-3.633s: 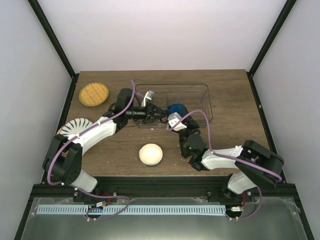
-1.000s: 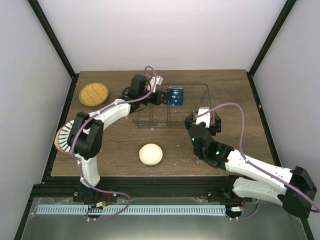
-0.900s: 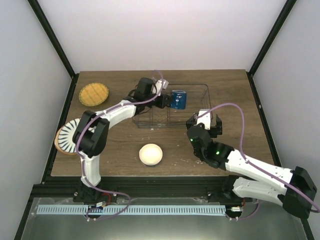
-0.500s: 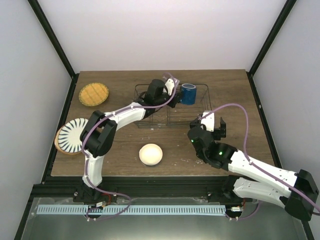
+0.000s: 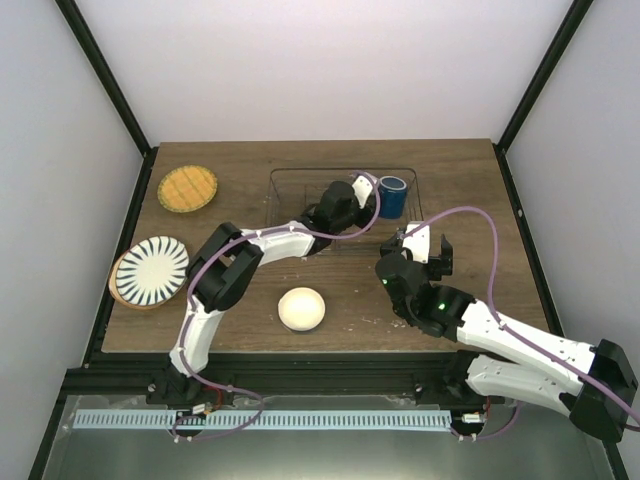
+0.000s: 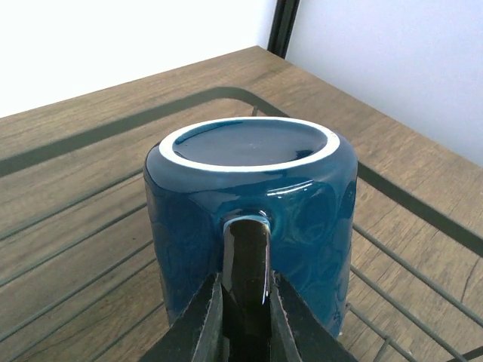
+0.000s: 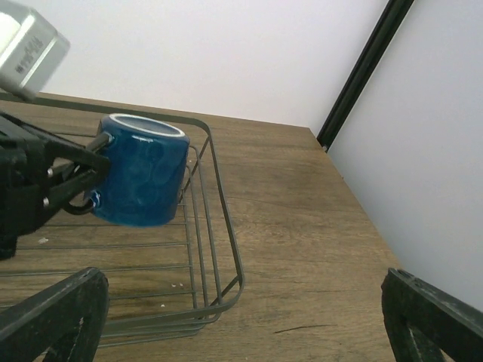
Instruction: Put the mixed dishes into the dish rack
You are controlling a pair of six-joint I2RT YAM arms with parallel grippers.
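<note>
The dark blue cup (image 5: 392, 197) is upside down, its white-ringed base up, inside the right end of the grey wire dish rack (image 5: 300, 172). My left gripper (image 5: 372, 196) is shut on the cup's handle (image 6: 246, 249), one finger on each side. In the right wrist view the cup (image 7: 143, 170) hangs just over the rack's wire floor (image 7: 198, 260). My right gripper (image 5: 426, 246) stands open and holds nothing, near the rack's front right corner. The cream bowl (image 5: 302, 308) sits on the table in front. The orange-yellow grid plate (image 5: 187, 188) lies far left.
The striped white plate (image 5: 151, 268) rests on the tan plate (image 5: 116, 288) at the table's left edge. The left arm reaches across the rack's middle. Black frame posts stand at both back corners. Bare wood lies to the right of the rack (image 7: 317, 226).
The left gripper has carried the cup rightward along the rack to its right end, and the cup now points base up. The right arm has moved to the right and opened its gripper.
</note>
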